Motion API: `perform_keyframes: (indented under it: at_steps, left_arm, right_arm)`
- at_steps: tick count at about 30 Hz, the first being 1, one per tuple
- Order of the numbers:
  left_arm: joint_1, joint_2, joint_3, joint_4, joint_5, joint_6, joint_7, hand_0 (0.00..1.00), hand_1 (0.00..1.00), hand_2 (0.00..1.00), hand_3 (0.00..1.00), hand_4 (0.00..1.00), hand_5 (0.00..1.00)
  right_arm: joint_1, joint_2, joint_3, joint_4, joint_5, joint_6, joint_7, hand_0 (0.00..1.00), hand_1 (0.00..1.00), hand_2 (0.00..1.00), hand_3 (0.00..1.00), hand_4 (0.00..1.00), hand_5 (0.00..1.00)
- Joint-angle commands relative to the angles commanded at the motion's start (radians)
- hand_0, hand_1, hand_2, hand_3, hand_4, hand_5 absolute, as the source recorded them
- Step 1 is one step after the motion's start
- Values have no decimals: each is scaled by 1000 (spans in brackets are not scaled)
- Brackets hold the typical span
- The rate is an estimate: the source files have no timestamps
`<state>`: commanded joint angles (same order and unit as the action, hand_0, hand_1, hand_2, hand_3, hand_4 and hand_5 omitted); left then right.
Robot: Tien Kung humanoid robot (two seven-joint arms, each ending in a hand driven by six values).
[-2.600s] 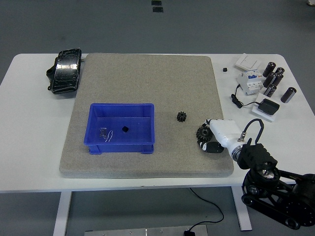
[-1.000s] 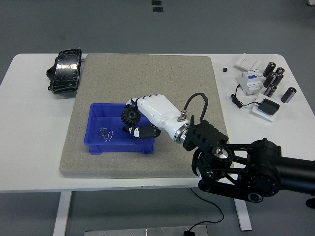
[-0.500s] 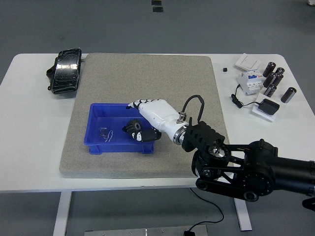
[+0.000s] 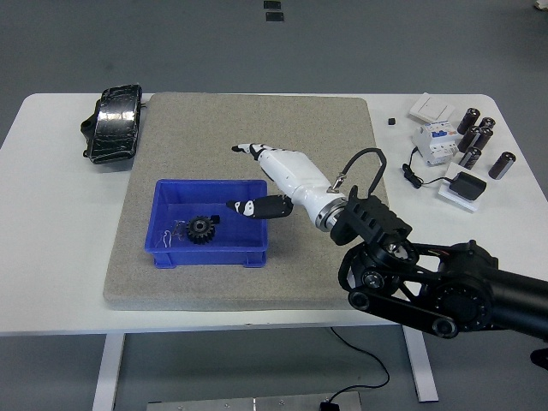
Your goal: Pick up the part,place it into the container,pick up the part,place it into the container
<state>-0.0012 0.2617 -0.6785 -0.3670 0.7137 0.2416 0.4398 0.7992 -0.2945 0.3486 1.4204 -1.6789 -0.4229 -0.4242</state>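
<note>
Lying loose now in blue bin (image 4: pixel 167 251), gear (image 4: pixel 200 229); right robot hand (image 4: pixel 272 181) lifted, fingers apart, empty.

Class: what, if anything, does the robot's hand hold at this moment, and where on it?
Nothing. The white right hand is open above the blue plastic bin; the black toothed gear lies inside.

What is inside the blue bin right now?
In the blue bin a black gear lies flat beside small metal pieces. The right hand is open above its right end, hiding part of the bin floor there.
</note>
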Motion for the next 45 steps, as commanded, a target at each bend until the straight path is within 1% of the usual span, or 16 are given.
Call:
perform_keyframes:
  at_steps: [3, 5, 6, 11, 12, 15, 21, 23, 24, 29, 30, 35, 36, 41, 42, 45]
  left_arm:
    - [0, 0, 0, 0, 0, 0, 0, 680, 667, 601, 541, 485, 498]
    - [0, 1, 0, -1, 0, 1, 0, 680, 667, 601, 541, 485, 498]
    - [-1, 1, 0, -1, 0, 1, 1, 680, 667, 599, 540, 463, 481]
    - [-3, 1, 0, 0, 1, 0, -1, 680, 667, 599, 540, 463, 481]
    - [-4, 1, 1, 0, 0, 0, -1, 680, 667, 598, 540, 460, 479]
    - [-5, 0, 2, 0, 0, 0, -1, 680, 667, 598, 540, 460, 479]
    - [-5, 2, 1, -1, 1, 2, 0, 680, 667, 598, 540, 460, 480]
    - [-6, 1, 3, -1, -1, 2, -2, 680, 667, 598, 540, 460, 480]
    - [-7, 1, 3, 0, -1, 2, -3, 680, 668, 598, 540, 460, 480]
    - [-8, 1, 4, 0, -2, 1, -3, 680, 668, 598, 540, 460, 480]
    - [-8, 2, 3, -1, 0, 1, -2, 680, 667, 598, 540, 460, 479]
    - [-7, 4, 1, -2, 1, 3, 0, 680, 667, 598, 540, 460, 479]
    - [-7, 4, 1, -2, 0, 3, 0, 680, 667, 598, 539, 460, 479]
    - [-8, 3, 5, -1, -6, 3, -4, 680, 667, 598, 539, 460, 479]
    - [-7, 3, 5, -1, -6, 3, -4, 680, 668, 598, 540, 461, 479]
    - [-7, 3, 5, -1, -6, 3, -4, 680, 668, 598, 540, 461, 479]
  right_arm:
    - [1, -18, 16, -48, -15, 0, -13, 636, 736, 809, 815, 823, 421]
    - [3, -29, 9, -92, -24, 7, -21, 636, 736, 809, 815, 823, 421]
    - [4, -31, -1, -113, -25, 12, -22, 607, 704, 784, 802, 812, 414]
    - [8, -24, -62, -199, -37, 34, -25, 607, 704, 784, 802, 812, 414]
    - [9, -22, -75, -213, -42, 40, -26, 582, 696, 777, 797, 813, 422]
    - [8, -17, -110, -240, -53, 56, -29, 582, 696, 777, 797, 813, 422]
    - [6, -12, -153, -261, -47, 64, -24, 579, 688, 774, 796, 801, 406]
    - [7, -8, -165, -276, -40, 62, -21, 579, 688, 774, 796, 801, 406]
    - [7, -8, -168, -281, -37, 61, -19, 573, 678, 759, 779, 777, 386]
    - [9, -3, -189, -321, -29, 50, -7, 573, 678, 759, 779, 777, 386]
    - [9, -3, -194, -328, -30, 47, -4, 506, 622, 658, 695, 758, 380]
    - [12, 1, -214, -348, -29, 37, 6, 506, 622, 658, 695, 758, 380]
    - [11, 2, -217, -349, -28, 35, 7, 464, 582, 603, 673, 740, 371]
    - [13, 7, -223, -346, -26, 30, 8, 464, 582, 603, 673, 740, 371]
    - [13, 8, -224, -345, -25, 28, 9, 444, 564, 574, 667, 734, 368]
    - [14, 11, -227, -344, -23, 24, 9, 444, 564, 574, 667, 734, 368]
